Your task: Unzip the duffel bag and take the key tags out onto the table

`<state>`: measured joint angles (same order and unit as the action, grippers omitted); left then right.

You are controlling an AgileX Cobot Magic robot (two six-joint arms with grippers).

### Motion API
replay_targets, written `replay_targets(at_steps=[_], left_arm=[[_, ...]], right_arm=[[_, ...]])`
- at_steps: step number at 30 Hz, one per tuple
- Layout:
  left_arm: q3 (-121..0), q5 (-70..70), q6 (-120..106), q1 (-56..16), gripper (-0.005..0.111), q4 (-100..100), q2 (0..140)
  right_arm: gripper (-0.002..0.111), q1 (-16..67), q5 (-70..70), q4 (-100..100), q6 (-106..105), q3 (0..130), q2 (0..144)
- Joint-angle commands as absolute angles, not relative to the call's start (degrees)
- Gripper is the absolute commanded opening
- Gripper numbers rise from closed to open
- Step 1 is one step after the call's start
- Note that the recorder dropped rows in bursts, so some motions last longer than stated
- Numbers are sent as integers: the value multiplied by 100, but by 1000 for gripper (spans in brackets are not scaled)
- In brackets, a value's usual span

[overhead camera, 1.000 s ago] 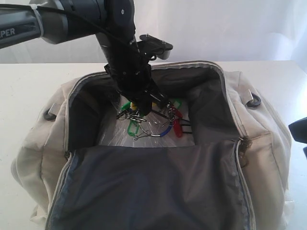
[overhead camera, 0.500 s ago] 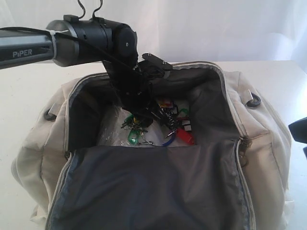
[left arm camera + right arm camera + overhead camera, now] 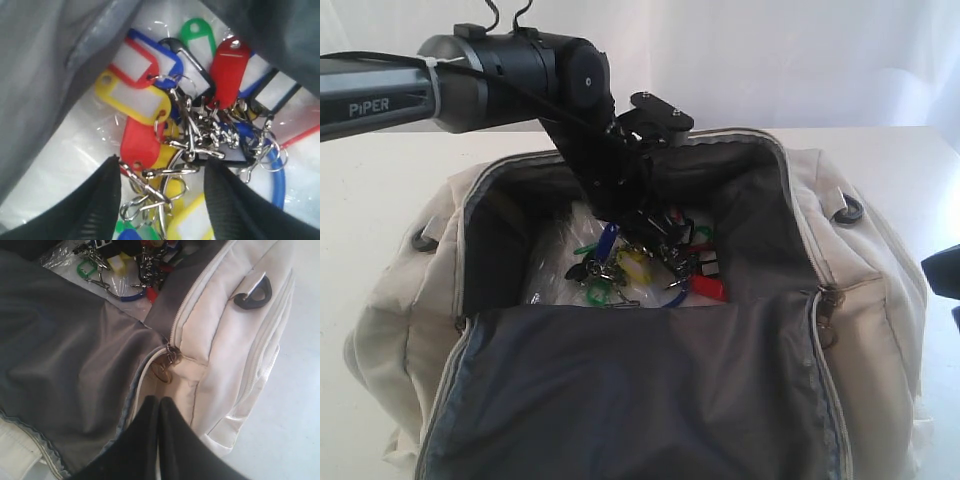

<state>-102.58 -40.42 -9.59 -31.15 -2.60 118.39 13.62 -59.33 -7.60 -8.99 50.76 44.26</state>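
Your grey arm (image 3: 370, 90) read "PiPER". Your left fingers (image 3: 97, 205) stood wide over bright plastic key tags (image 3: 137, 102) in the open beige duffel bag (image 3: 880, 290); your right fingers (image 3: 150, 430) were pressed together.

Setting, as I read it from my console: a robotics lab or test bench. Item one: a wide white table (image 3: 380, 190) spanning left to right. Item two: a plain white backdrop (image 3: 800, 60) along the far side. Item three: a dark robot arm (image 3: 380, 95) lettered PIPER, entering from the left.
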Motion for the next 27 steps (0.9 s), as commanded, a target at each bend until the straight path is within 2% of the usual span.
replay_targets(at_steps=[1,12,15,17,19,27], left_arm=[[-10277,-4067,-1300,-3160,55,-430,12000],[-10277,-3805,-1938,-3273,54,-691,12406],[-10277,-3776,-1938,-3345,38,-536,12433],[-10277,-3855,-1938,-3399,15,-414,12433],[-10337,-4047,-1925,-3412,0,-353,12396],[-10882,-4389,-1878,-3412,0,-339,11765]], right_arm=[[0,1367,-5852,-744,-898,5061,4403],[0,1367,-5852,-744,-898,5061,4403],[0,1367,-5831,-744,-898,5061,4403],[0,1367,-5820,-744,-898,5061,4403],[0,1367,-5820,-744,-898,5061,4403],[0,1367,-5820,-744,-898,5061,4403]])
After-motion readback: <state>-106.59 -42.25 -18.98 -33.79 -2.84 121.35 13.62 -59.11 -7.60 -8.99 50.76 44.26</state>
